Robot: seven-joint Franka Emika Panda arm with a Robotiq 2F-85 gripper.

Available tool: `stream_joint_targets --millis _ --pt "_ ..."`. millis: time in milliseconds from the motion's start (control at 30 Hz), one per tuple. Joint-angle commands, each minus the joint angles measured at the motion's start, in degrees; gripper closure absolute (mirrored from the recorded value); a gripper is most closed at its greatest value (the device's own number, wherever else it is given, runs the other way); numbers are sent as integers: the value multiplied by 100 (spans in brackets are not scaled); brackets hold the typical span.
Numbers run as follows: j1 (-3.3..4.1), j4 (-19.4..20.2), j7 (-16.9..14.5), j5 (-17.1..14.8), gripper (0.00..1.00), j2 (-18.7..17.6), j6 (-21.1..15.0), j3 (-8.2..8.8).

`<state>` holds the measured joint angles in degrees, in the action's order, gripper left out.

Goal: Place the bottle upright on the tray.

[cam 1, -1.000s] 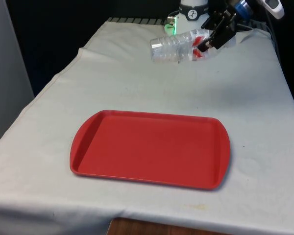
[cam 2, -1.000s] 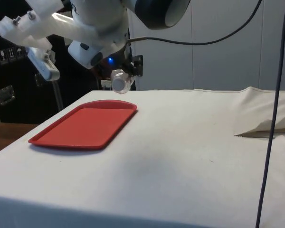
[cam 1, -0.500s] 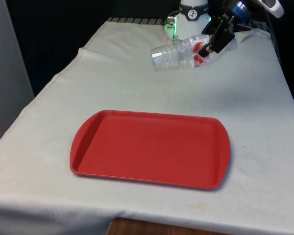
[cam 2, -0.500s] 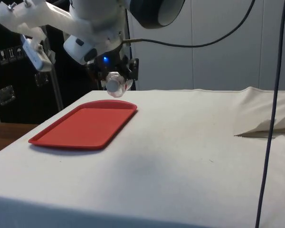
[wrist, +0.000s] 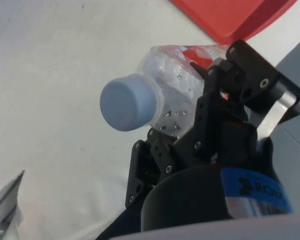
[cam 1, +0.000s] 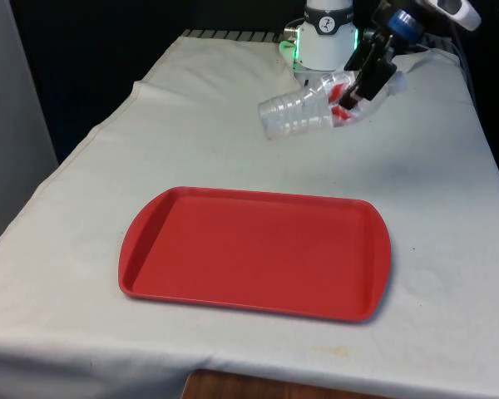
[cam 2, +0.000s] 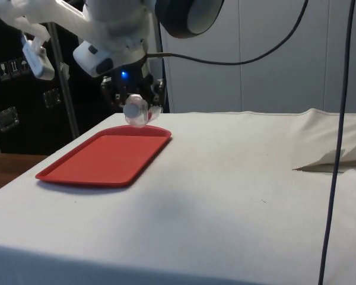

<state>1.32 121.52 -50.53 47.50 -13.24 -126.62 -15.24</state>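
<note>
Above the far end of the table (cam 1: 449, 166), the gripper (cam 1: 359, 86) holds the bottle (cam 1: 312, 108) clear of the white cloth, jaws pinching it near the neck end. Bottle: clear ribbed plastic, red label, pale blue cap (wrist: 127, 102); lying close to horizontal, base pointing toward the front view's left and tipped slightly down, cap end toward the front view's right. Wrist view shows droplets inside the shoulder and the black fingers (wrist: 217, 95) pressed to either side of the body just behind the cap. Red tray (cam 1: 150, 241) sits flat on the near half of the table, long side across the front view, raised rim all round, inner surface bare. Bottle is well apart from the tray, past its far rim and toward its right-hand corner in the front view. Side view puts the bottle (cam 2: 135, 111) just above the tray's far rim (cam 2: 160, 132). Open cloth lies between bottle and tray; wide bare cloth also on the front view's left, up to the table edge. A fold of cloth (cam 2: 329, 157) rises at the side view's right.
</note>
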Motion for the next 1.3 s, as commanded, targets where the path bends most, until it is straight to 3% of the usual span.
stream_joint_targets --millis 0,33,67,100,300,367,400,567,667,700,767,1000,1033,1067,1267 --pt "-34 -17 -74 -92 100 -11 -109 6" --pt "-46 -17 -92 -120 100 -6 -143 23" --pt "-6 -6 -23 -52 100 0 -74 34" --pt "-46 -17 -109 -149 100 0 -178 40" --pt "-69 -34 -252 -390 100 0 -395 143" --pt "-34 -34 -218 -361 100 0 -361 178" --pt "-74 -34 -292 -458 100 0 -458 172" --pt "-97 -52 -464 -693 100 40 -573 258" --pt "-97 -63 -567 -819 100 63 -613 304" --pt "-57 -69 -481 -728 100 52 -539 309" --pt "-109 -69 -625 -905 100 74 -642 327" --pt "-126 -74 -882 -1318 100 115 -819 447" --pt "-86 -80 -802 -1232 100 103 -751 464" --pt "-126 -80 -911 -1364 100 120 -837 458" --pt "-143 -103 -1094 -1656 100 126 -928 527"
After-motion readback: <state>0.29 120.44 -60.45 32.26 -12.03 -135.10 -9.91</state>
